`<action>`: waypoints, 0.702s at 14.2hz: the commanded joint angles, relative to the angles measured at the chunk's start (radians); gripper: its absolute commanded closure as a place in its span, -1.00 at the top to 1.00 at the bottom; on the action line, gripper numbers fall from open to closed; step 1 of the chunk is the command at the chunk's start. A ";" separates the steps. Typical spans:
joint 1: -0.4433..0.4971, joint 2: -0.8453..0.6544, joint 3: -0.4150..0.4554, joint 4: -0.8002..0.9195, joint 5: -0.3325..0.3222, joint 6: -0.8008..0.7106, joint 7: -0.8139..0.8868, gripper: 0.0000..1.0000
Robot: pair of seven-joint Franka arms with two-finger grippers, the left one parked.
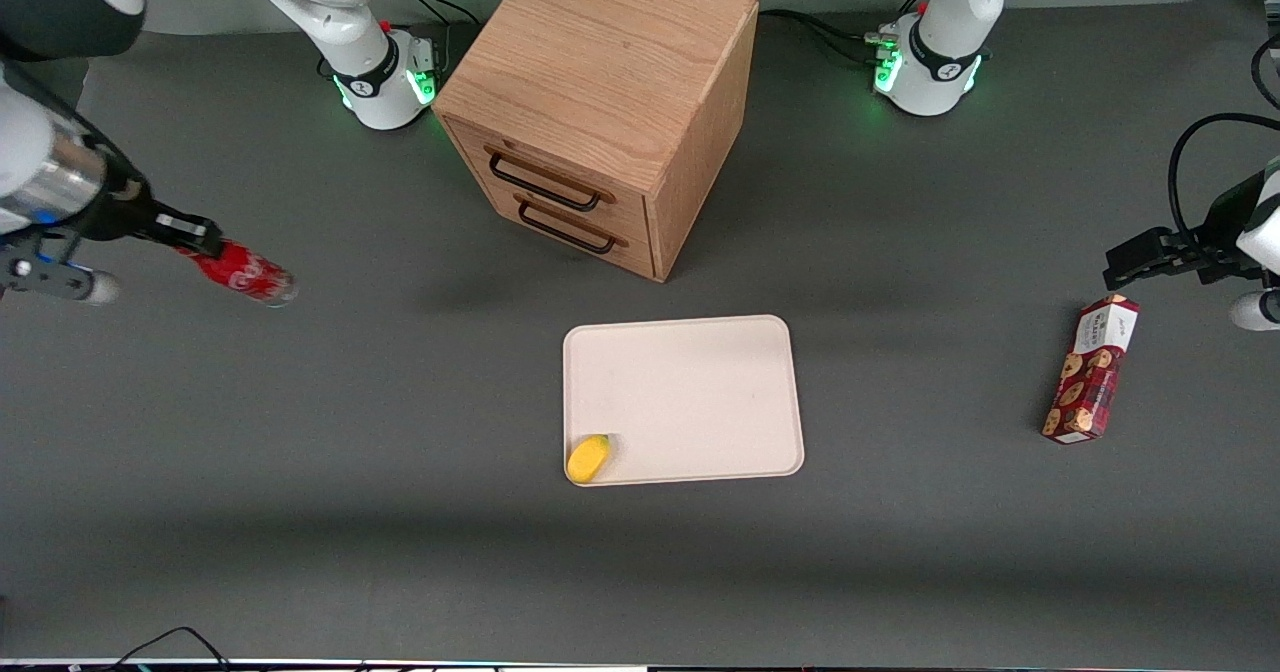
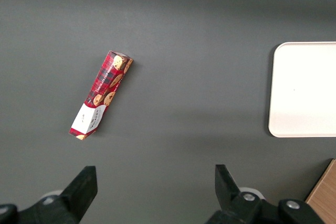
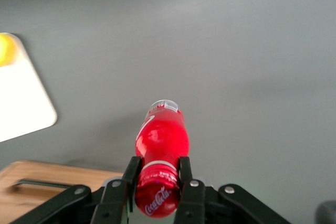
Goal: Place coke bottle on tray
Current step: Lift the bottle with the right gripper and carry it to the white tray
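My gripper (image 1: 190, 237) was way out at my working end of the table. It was squeezed tight around the coke bottle (image 1: 243, 274). My two black fingers (image 3: 190, 192) pressed on both sides of the bottle near its cap end. In my wrist camera I saw the red bottle (image 3: 161, 156) poking out from my gripper (image 3: 157, 190), with its clear bottom pointing away from me. The white writing showed on the part between my fingers. From the front, the bottle looked tilted, with its clear bottom lower than its cap end. That bottom hung well above the gray table (image 1: 300, 512).

The tray (image 1: 690, 392) lay flat near the middle of the table, well apart from my bottle. It was nearer to the front camera than the wooden drawer box (image 1: 600, 102). A small yellow fruit (image 1: 588, 457) sat on the tray's corner, the one closest to the front camera and toward my end. The rest of the tray was bare.

A red cookie box (image 1: 1092, 367) lay flat toward the parked arm's end of the table.
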 commanded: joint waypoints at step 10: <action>0.497 0.508 0.012 0.354 -0.222 0.212 0.534 -1.00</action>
